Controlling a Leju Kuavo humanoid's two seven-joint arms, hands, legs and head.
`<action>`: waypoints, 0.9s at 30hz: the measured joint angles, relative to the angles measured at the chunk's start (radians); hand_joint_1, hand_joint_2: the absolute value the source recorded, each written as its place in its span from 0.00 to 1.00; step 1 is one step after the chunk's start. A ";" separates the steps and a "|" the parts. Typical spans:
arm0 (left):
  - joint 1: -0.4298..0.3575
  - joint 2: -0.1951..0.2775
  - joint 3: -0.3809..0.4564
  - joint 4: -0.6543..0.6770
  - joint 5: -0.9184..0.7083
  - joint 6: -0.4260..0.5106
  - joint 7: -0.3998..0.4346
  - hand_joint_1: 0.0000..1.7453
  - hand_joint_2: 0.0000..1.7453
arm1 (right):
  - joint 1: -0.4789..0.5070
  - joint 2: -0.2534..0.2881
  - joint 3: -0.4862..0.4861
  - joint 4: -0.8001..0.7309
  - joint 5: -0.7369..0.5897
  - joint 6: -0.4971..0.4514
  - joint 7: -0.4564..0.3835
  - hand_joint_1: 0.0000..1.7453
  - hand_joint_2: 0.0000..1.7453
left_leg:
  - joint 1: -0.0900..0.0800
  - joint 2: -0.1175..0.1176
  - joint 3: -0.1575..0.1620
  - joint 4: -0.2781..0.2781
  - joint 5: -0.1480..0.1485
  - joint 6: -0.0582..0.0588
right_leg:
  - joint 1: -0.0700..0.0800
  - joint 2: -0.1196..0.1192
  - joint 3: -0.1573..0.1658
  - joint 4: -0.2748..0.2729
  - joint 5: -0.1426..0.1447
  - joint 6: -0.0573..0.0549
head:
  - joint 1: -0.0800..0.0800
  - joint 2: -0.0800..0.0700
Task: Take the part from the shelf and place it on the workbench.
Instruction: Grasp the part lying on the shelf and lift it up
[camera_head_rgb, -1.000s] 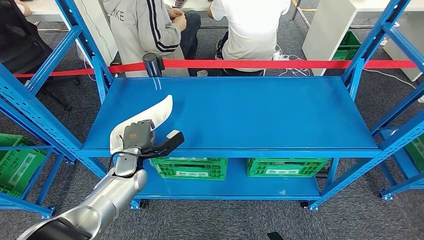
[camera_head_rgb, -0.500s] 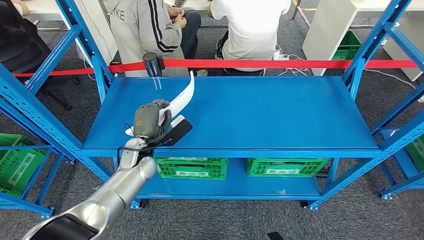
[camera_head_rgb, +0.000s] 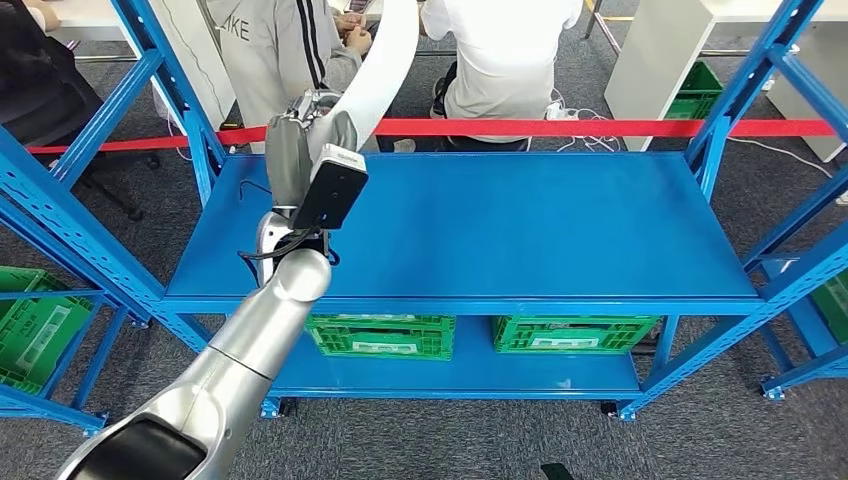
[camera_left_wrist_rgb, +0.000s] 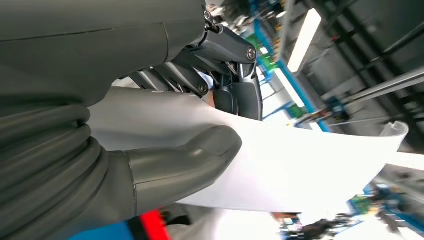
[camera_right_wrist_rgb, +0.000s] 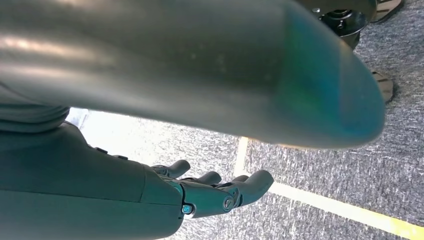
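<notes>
Left hand (camera_head_rgb: 300, 150) grips the long curved white plastic part (camera_head_rgb: 385, 60), thumb one side, fingers (camera_left_wrist_rgb: 235, 95) the other, above the blue metal shelf (camera_head_rgb: 520, 230); carry step; next, a turn toward the workbench.

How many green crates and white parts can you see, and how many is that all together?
Green crates: 5, two under the blue shelf, one at far left, one at far right, one behind at upper right
White parts: 1, a curved white part held up by the left hand
Total: 6
</notes>
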 joint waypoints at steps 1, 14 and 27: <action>0.000 0.000 -0.008 -0.015 0.006 0.001 0.002 1.00 1.00 | 0.000 0.000 -0.001 0.000 0.000 0.000 -0.001 0.00 0.00 | 0.000 0.000 0.000 0.000 0.000 0.000 | 0.000 0.000 0.000 0.000 0.000 0.000 | 0.000 0.000; 0.050 0.030 -0.114 -0.287 0.184 0.004 -0.024 1.00 1.00 | 0.003 0.001 -0.018 0.000 -0.003 0.000 -0.018 0.00 0.00 | 0.000 0.000 0.000 0.000 -0.001 0.002 | 0.000 0.000 0.000 0.000 -0.001 0.002 | 0.000 0.000; 0.123 0.076 -0.177 -0.526 0.325 -0.041 0.027 1.00 1.00 | 0.005 0.001 -0.036 0.000 -0.013 -0.003 -0.017 0.00 0.00 | -0.001 0.000 0.000 0.000 -0.001 0.002 | 0.000 0.000 0.000 0.000 -0.001 0.002 | 0.000 0.000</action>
